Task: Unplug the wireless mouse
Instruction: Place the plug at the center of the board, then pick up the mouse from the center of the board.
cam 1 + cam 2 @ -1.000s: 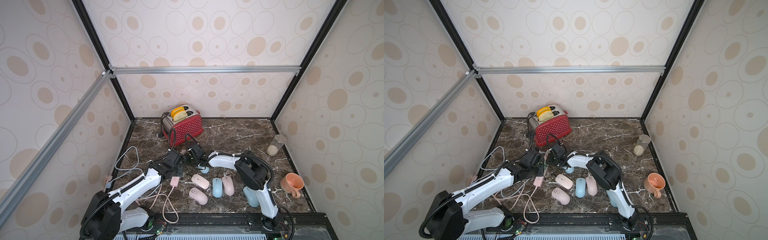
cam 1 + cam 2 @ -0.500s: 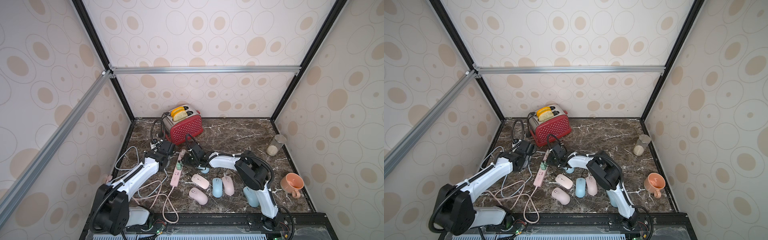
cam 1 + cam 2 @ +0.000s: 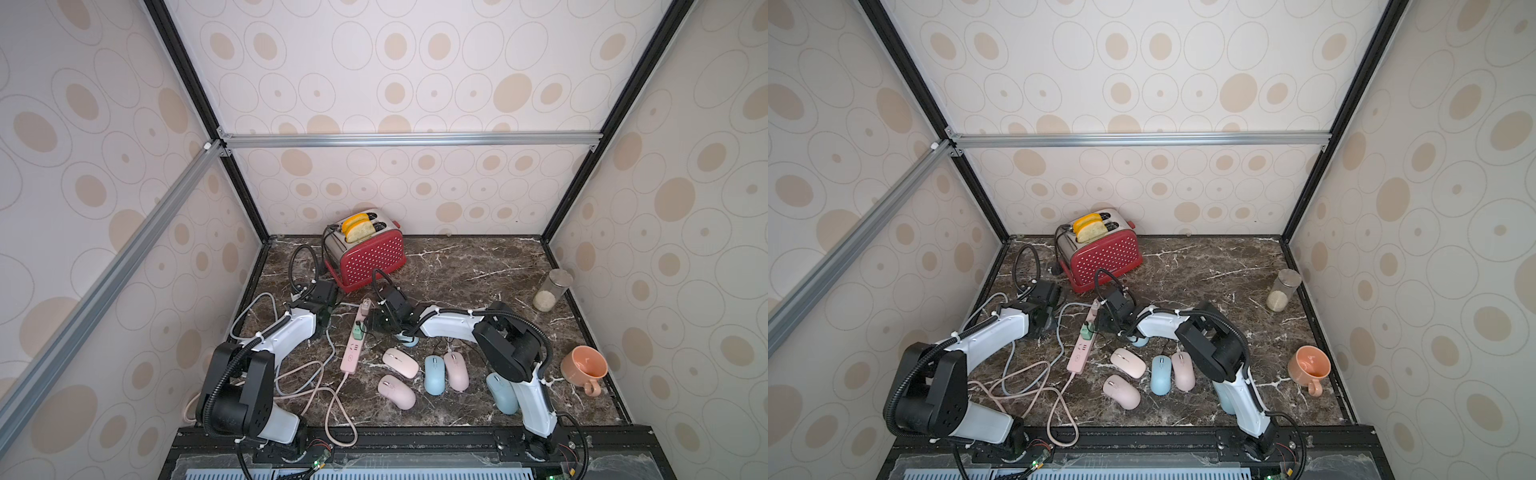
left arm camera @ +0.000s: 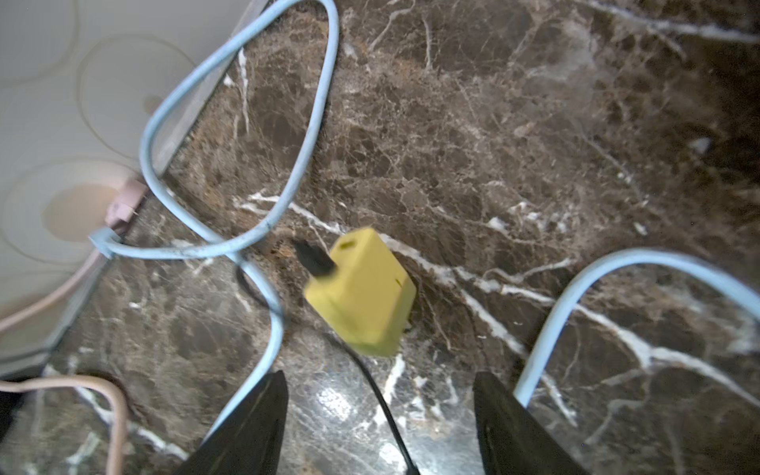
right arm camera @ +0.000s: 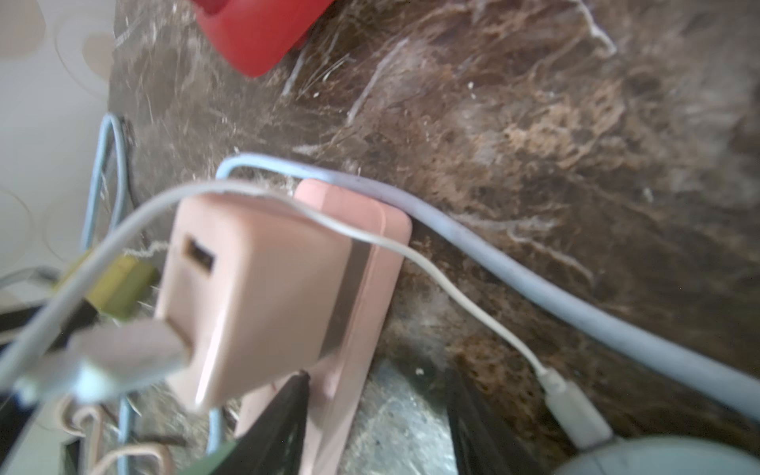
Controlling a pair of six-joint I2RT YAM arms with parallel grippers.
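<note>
In the left wrist view a yellow charger (image 4: 362,292), blurred, with a black USB plug (image 4: 314,259) in it, is on or just above the marble in front of my left gripper (image 4: 378,395), which is open and empty. Its thin black cable runs between the jaws. The pink power strip (image 3: 353,349) lies mid-table in both top views. My right gripper (image 5: 378,395) is open, one finger (image 5: 283,419) on the strip (image 5: 370,288) beside a plugged-in pink charger (image 5: 255,296). A white cable (image 5: 452,288) enters a pale blue mouse (image 5: 658,456). Several pink and blue wireless mice (image 3: 401,361) lie nearby.
A red toaster (image 3: 365,257) with toast stands at the back. Blue and pink cables (image 3: 299,374) loop over the left of the table. A glass jar (image 3: 550,289) and an orange cup (image 3: 582,368) stand at the right. A green plug (image 3: 356,332) sits in the strip.
My left arm pulled back left from the strip with the yellow charger, then opened and let it go. The right gripper's jaws have widened at the strip.
</note>
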